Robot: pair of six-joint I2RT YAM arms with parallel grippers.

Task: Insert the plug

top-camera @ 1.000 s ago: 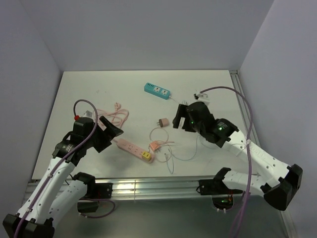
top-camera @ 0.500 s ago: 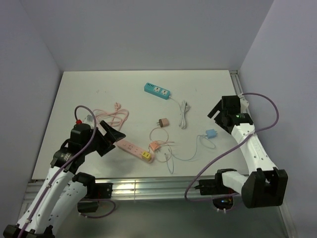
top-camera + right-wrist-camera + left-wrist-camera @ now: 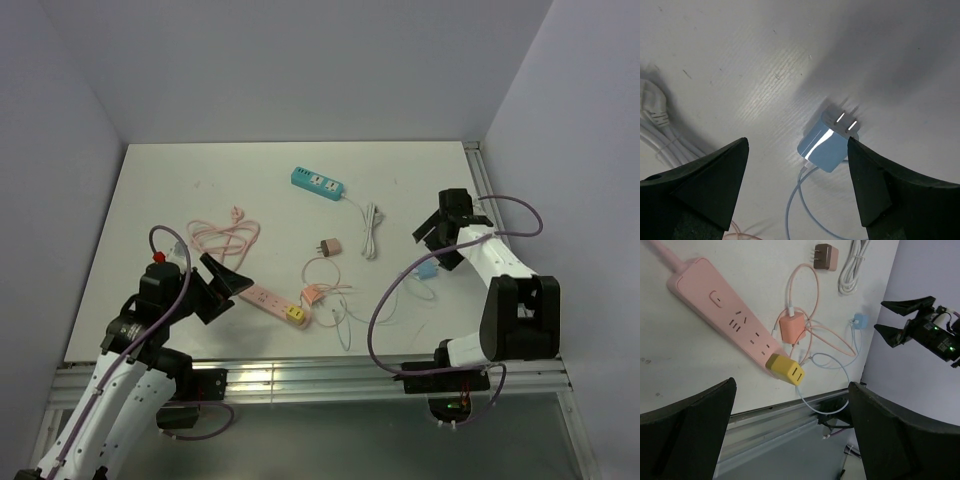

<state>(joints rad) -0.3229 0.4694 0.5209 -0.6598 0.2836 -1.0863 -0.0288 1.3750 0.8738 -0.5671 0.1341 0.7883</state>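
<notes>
A pink power strip (image 3: 262, 297) lies at the near middle, with a yellow plug (image 3: 296, 315) seated in its right end. My left gripper (image 3: 230, 277) is open and empty, hovering at the strip's left end; in its wrist view the strip (image 3: 720, 315) and yellow plug (image 3: 785, 370) lie ahead of the left gripper (image 3: 792, 383). A light-blue plug (image 3: 427, 269) with a thin cable lies loose on the table. My right gripper (image 3: 436, 243) is open above it. In the right wrist view the blue plug (image 3: 829, 145) lies between the spread fingers of the right gripper (image 3: 796, 142), prongs pointing away.
An orange plug (image 3: 313, 294) with pink cable lies beside the strip. A brown plug (image 3: 331, 246), a coiled white cable (image 3: 371, 230) and a teal power strip (image 3: 318, 183) lie farther back. A pink cable coil (image 3: 225, 235) lies at the left. The table's metal rail (image 3: 300, 378) runs along the near edge.
My right arm swung from the table's middle to the right, uncovering the blue plug, and now hangs over it. My left arm drew back slightly toward the near edge.
</notes>
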